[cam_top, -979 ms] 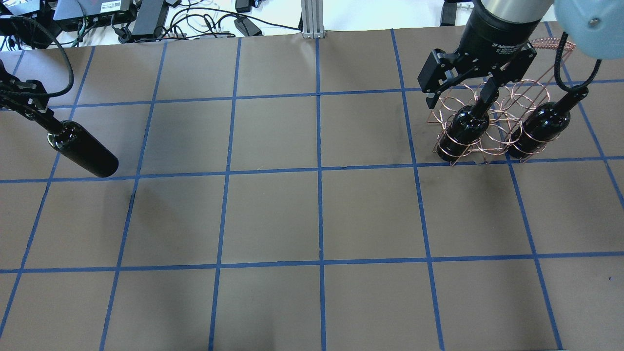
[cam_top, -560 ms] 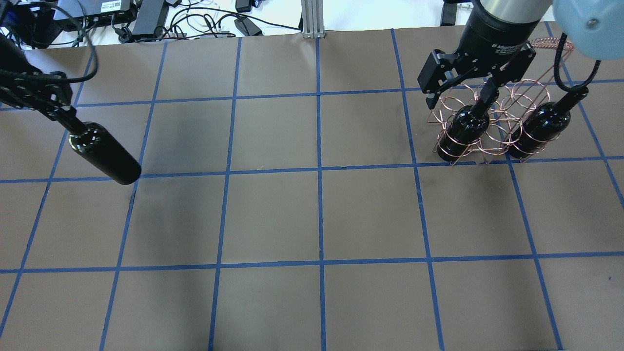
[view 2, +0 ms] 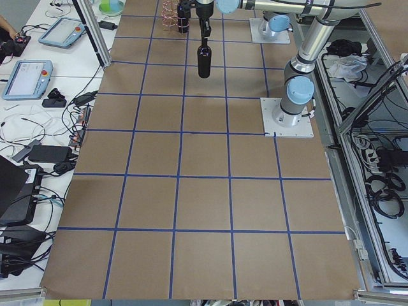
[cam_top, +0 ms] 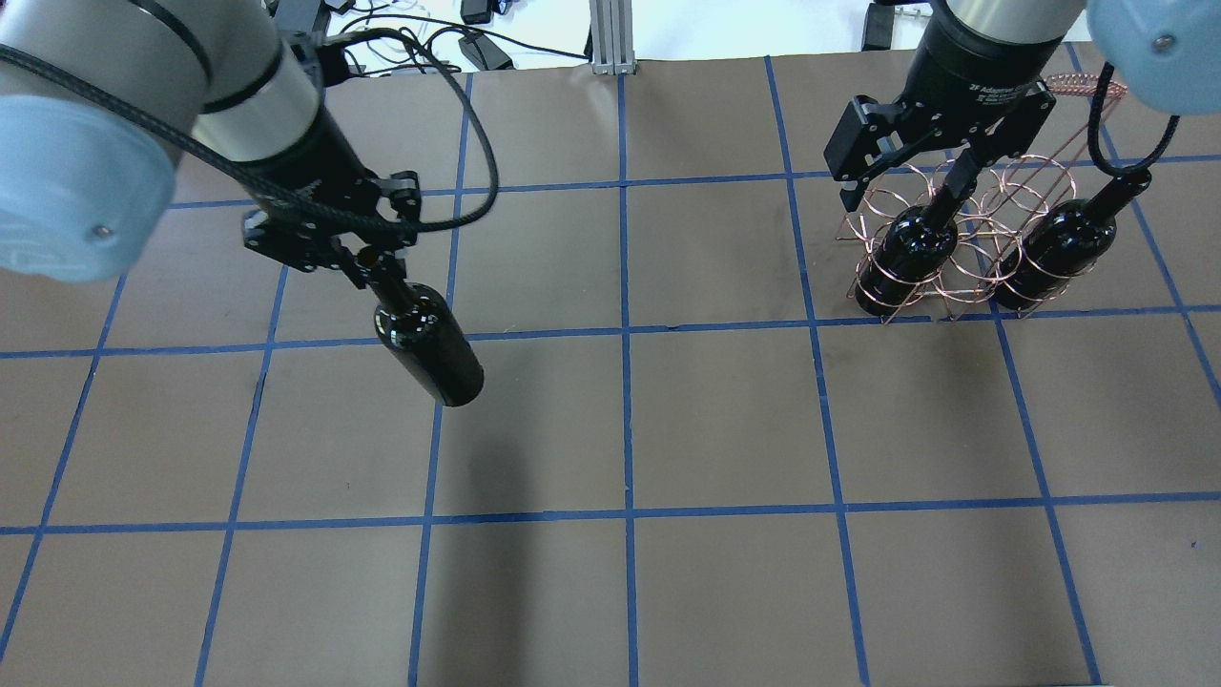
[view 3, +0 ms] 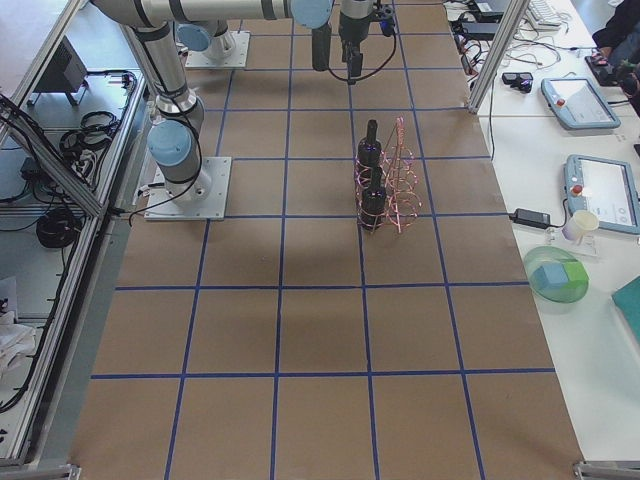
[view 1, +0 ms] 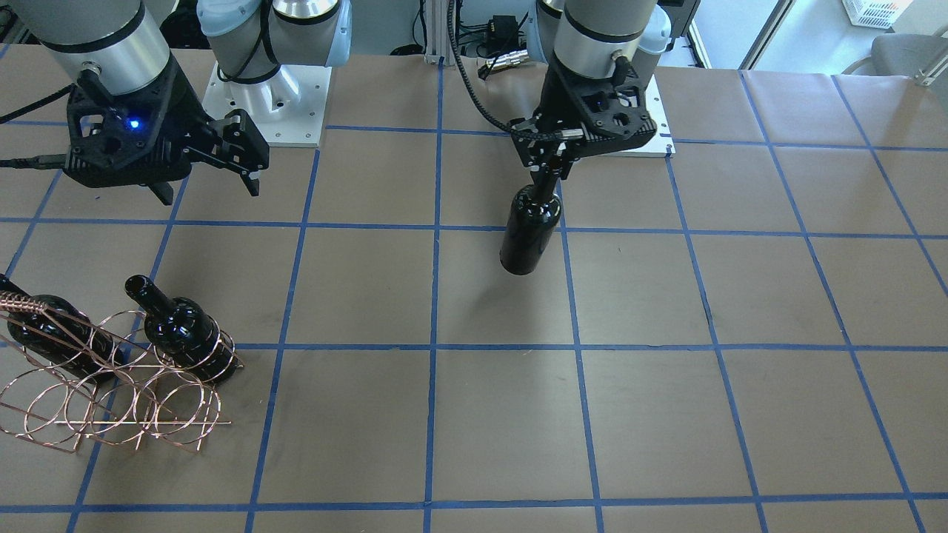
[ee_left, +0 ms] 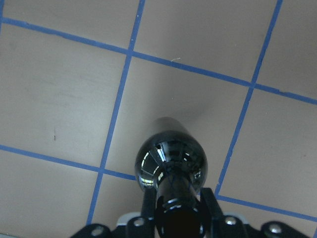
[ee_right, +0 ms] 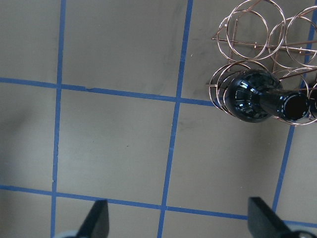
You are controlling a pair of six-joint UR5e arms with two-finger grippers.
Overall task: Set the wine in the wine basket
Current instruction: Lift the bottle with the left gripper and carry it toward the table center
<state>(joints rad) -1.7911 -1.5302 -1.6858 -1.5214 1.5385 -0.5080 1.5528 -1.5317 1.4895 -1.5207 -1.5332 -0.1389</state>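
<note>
One table point(cam_top: 725, 420), brown paper top ruled into squares with blue tape; unchanged from the earlier overhead picture.

One wine basket point(view 1: 111, 385) of thin copper wire, with round loops and a twisted handle, standing at my right end of the table; it has not shifted.

Three dark, glossy, unlabelled glass wine bottles:
- Two racked bottles point(cam_top: 906, 253) point(cam_top: 1054, 248) stand neck-up in the basket's outer loops, where they were before.
- One held bottle point(cam_top: 429, 358) hangs neck-up, clear of the table, well apart from the basket. A moment ago it hung at the far left edge of the overhead view. Now it is nearer the table's middle, over a blue tape line.

Two pincers, mine:
- My left pincer point(cam_top: 367, 267) is clamped on the held bottle's neck, one finger point(ee_left: 148, 201) on each side. It has travelled inward with the bottle.
- My right pincer point(cam_top: 901, 186) is spread wide and grips nothing. It hovers beside the basket, over bare table, much as before.
</note>
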